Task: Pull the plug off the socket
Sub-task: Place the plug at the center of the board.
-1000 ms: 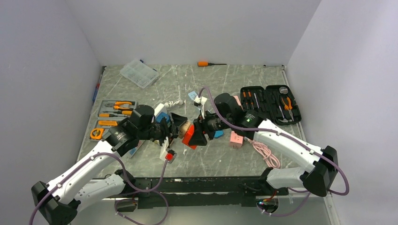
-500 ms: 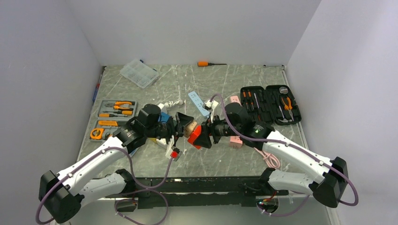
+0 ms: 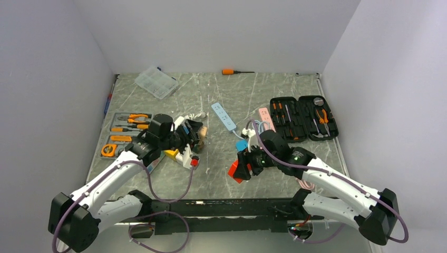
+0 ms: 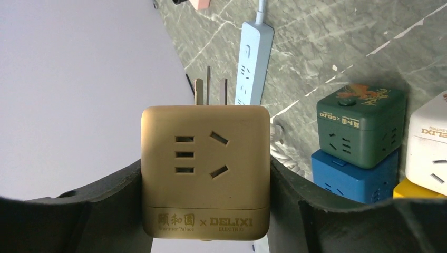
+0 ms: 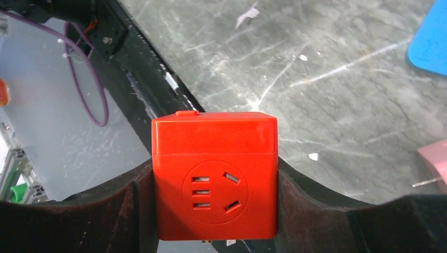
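We judge the pull itself done. The left fingers [image 4: 113, 205] pinch the tan plug cube [image 4: 205, 168] by its two sides, and its three prongs [image 4: 210, 89] stick out bare past the fingertips. The right fingers [image 5: 132, 211] clamp the red socket cube [image 5: 214, 176] the same way, with nothing plugged into the face we see.

The risk now lies in the set-down. Both cubes are smooth and held only by their flanks, so a loose pinch could let one slide out. Beyond the right fingers the bench [image 5: 337, 95] ends at its dark near rail, and a release there could send the red cube off the edge. Beside the left fingers sit a green cube [image 4: 361, 124] and a blue cube [image 4: 350, 176], and lowering the tan cube carelessly could knock them.

Only the left wrist view shows the bare prongs. Only the top view shows the two cubes well apart, tan [image 3: 200, 136] and red [image 3: 235, 171].
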`<state>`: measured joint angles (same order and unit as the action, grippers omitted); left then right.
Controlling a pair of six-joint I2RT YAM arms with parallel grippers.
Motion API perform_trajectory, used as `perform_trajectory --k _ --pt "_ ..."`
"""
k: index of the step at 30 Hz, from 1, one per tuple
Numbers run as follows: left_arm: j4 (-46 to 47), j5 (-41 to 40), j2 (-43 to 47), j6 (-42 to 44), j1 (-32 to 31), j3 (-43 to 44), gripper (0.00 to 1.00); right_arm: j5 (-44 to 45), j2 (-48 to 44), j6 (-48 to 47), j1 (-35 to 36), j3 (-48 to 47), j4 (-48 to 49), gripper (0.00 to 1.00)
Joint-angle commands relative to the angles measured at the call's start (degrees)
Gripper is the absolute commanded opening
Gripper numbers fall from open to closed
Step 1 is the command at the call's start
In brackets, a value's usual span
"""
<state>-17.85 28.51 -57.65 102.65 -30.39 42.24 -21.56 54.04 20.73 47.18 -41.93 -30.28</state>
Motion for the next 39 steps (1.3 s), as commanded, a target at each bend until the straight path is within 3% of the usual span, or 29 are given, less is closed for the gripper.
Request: perform_trajectory --k 1,4,11,14,17,23,27,33,34,39 --pt "3.1 0.4 -1.2 1.1 0.7 0.8 0.0 8.2 -2.0 4.6 -0.1 1.7 1.3 0.0" --pt "-0.7 0.5 -4.5 0.1 0.2 3.8 0.0 17.8 2.3 6.2 -0.5 1.2 1.4 0.0" --pt "-14.9 -7.3 -18.3 -8.0 -5.7 20.1 0.0 32.0 13.7 6.3 -1.6 0.7 9.1 0.0" --pt "-13.9 -9.8 -21.2 -9.2 -7.4 21.8 0.0 36.8 17.0 6.9 -2.3 0.5 11.1 0.0" --pt "-4.7 -13.9 -22.4 -13.5 -9.2 19.5 0.0 40.3 20.0 8.0 -2.3 1.3 12.7 0.0" --pt "-11.2 -15.0 -29.4 -25.5 -11.4 26.5 0.0 42.1 21.1 12.0 -2.2 5.0 13.1 0.0" --pt "-8.6 -14.3 -29.9 -25.8 -13.0 23.8 0.0 42.8 18.0 13.1 -2.2 6.3 12.0 0.24" --pt "-9.3 -15.2 -34.7 -30.9 -16.5 26.7 0.0 41.5 10.6 13.6 -2.1 2.1 8.9 0.96" --pt "-9.7 -15.3 -35.5 -31.3 -17.0 27.5 0.0 41.6 9.7 13.6 -2.2 0.9 8.0 0.99" --pt "-10.2 -15.1 -38.2 -32.2 -18.5 30.1 0.0 44.6 6.1 13.2 -2.2 -6.6 2.5 1.0"
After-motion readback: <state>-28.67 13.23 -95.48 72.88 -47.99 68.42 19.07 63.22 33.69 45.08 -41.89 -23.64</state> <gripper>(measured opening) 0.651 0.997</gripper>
